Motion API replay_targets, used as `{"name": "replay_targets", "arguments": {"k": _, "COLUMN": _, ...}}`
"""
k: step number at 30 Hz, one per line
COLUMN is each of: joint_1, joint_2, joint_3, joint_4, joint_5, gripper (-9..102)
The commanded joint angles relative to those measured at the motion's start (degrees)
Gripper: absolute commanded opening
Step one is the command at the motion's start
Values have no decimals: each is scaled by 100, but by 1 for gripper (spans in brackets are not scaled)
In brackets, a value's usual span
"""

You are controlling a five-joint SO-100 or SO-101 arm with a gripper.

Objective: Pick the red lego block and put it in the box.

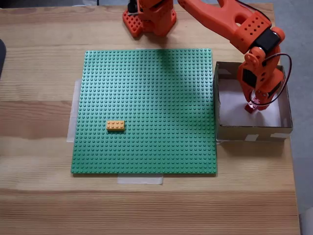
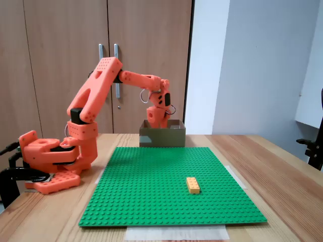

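The brown cardboard box (image 1: pixel 252 131) stands on the right of the table in a fixed view, just past the baseplate's right edge. My gripper (image 1: pixel 251 106) points down inside it, above the white floor. A small dark red piece, the red lego block (image 1: pixel 250 108), shows at the fingertips, and the jaws are partly open. In the other fixed view the gripper (image 2: pixel 160 122) dips behind the box (image 2: pixel 162 137) wall, which hides the fingertips and the block.
A large green studded baseplate (image 1: pixel 146 98) is taped to the wooden table, and an orange-yellow brick (image 1: pixel 115 126) sits on its lower left part. The arm's base (image 1: pixel 149 17) stands at the table's far edge. Cupboard doors (image 2: pixel 101 60) rise behind the table.
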Motion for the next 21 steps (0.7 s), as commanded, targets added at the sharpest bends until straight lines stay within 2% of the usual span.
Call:
{"name": "replay_targets", "arguments": {"k": 1, "joint_1": 79, "joint_2": 114, "joint_3": 18, "joint_4": -88, "joint_5": -35, "gripper": 16}}
{"name": "replay_targets", "arguments": {"k": 10, "joint_1": 325, "joint_2": 1283, "joint_3": 694, "joint_4": -633, "joint_5": -132, "gripper": 11}}
{"name": "replay_targets", "arguments": {"k": 21, "joint_1": 633, "joint_2": 3841, "joint_3": 2681, "joint_4": -1450, "joint_5": -686, "gripper": 6}}
